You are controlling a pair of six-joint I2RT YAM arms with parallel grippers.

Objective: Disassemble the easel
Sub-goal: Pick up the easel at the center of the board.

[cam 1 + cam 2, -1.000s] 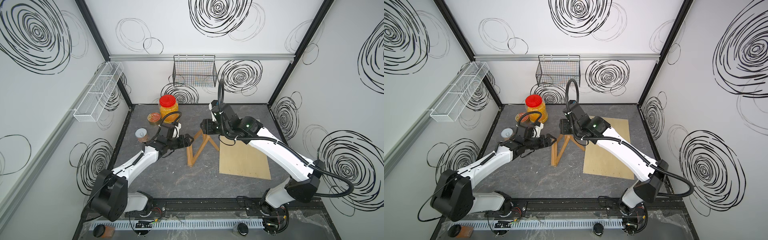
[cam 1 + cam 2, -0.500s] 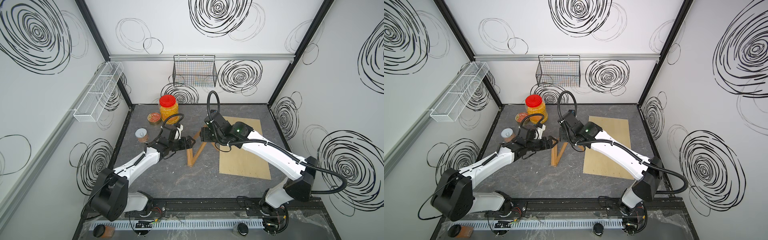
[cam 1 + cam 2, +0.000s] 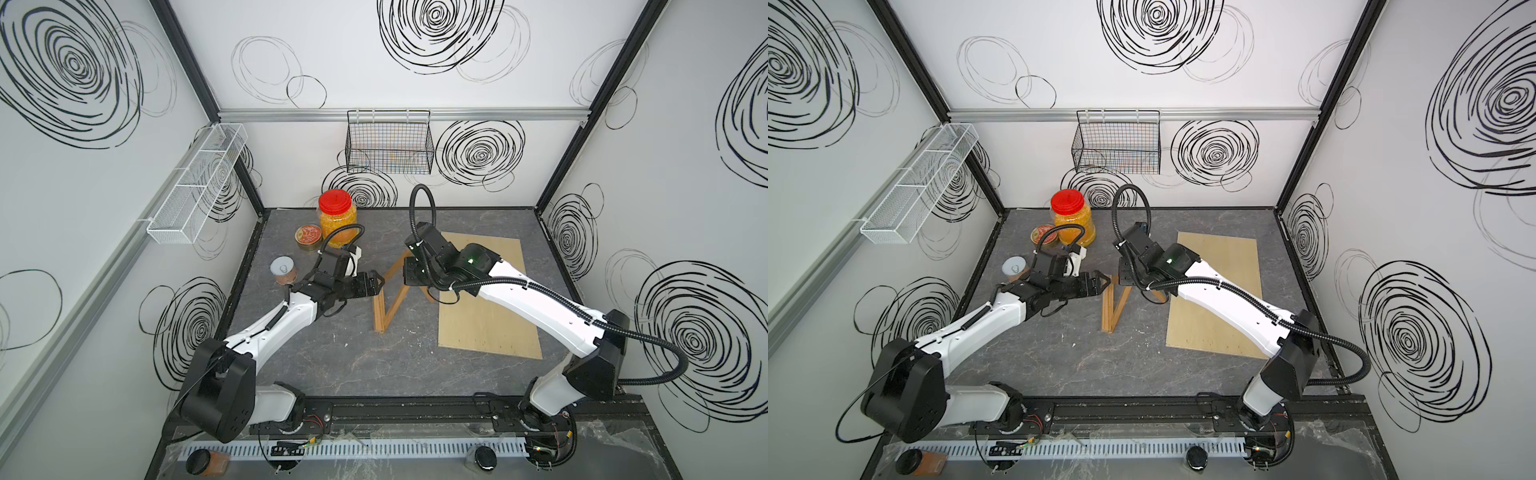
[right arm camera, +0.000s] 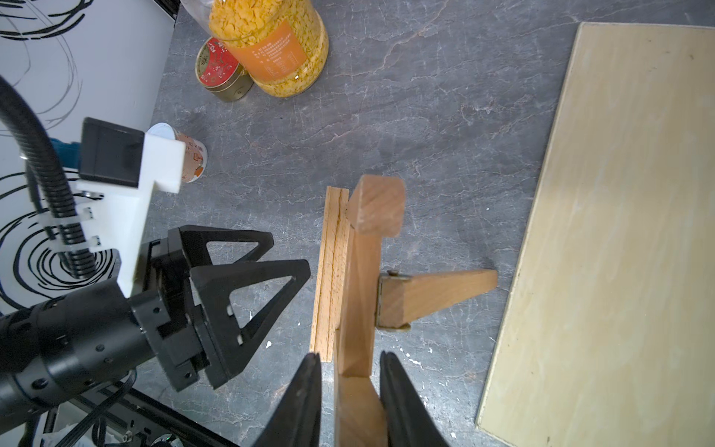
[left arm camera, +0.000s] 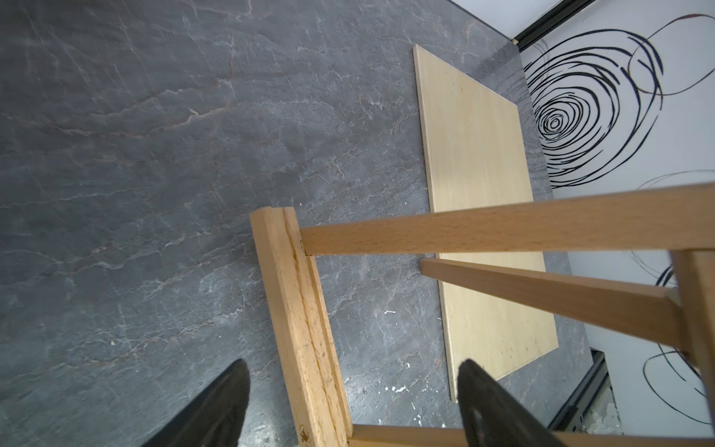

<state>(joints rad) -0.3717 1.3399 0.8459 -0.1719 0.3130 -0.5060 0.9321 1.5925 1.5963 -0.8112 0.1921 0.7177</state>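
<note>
The easel [image 4: 358,271] stands mid-table, beside the pale board [image 3: 486,316]. The left gripper [image 5: 353,363] is wide open and holds nothing, its tips just beside the ledge strip [image 5: 301,309]. Farther back, the right gripper [image 4: 350,355] sits narrowly around the easel's upper wood; whether it presses, I cannot tell.

White walls [image 3: 349,25] close the space in on three sides, each covered with hand-drawn black swirls [image 3: 436,25] (some dense spirals, some loose single loops). Black posts [image 3: 185,58] run up the two back corners, and a silver rail [image 3: 478,114] crosses the back wall. A black wire basket [image 3: 388,145] hangs from that rail. A long white mesh shelf [image 3: 195,187], divided into compartments, is fixed to the side wall at the left of both top views. The floor [image 3: 353,365] is a dark grey slab veined like marble. The light is soft and even, and shadows are faint.
</note>
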